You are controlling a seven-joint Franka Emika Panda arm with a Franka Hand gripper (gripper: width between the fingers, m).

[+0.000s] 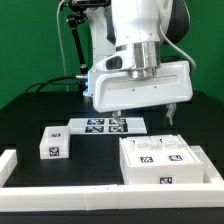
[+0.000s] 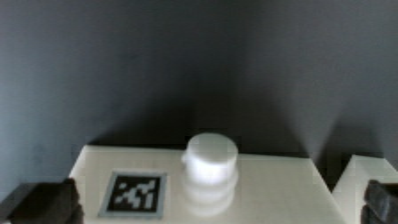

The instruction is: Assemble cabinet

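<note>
The cabinet (image 1: 165,160), a large white box with tagged panels on top, stands at the front on the exterior view's right. My gripper (image 1: 145,115) hangs open just behind it, above the black table. In the wrist view the gripper (image 2: 210,203) is open. Its dark fingertips (image 2: 43,203) stand wide apart on either side of a white part (image 2: 267,178). This part carries one tag (image 2: 137,193) and a round white peg (image 2: 210,160). The fingers do not touch it. I cannot make this part out in the exterior view.
The marker board (image 1: 100,125) lies flat at mid-table. A small white tagged block (image 1: 52,143) sits on the exterior view's left. Long white border rails (image 1: 90,197) run along the front and left edges. Another white piece (image 2: 368,165) shows at the wrist view's edge.
</note>
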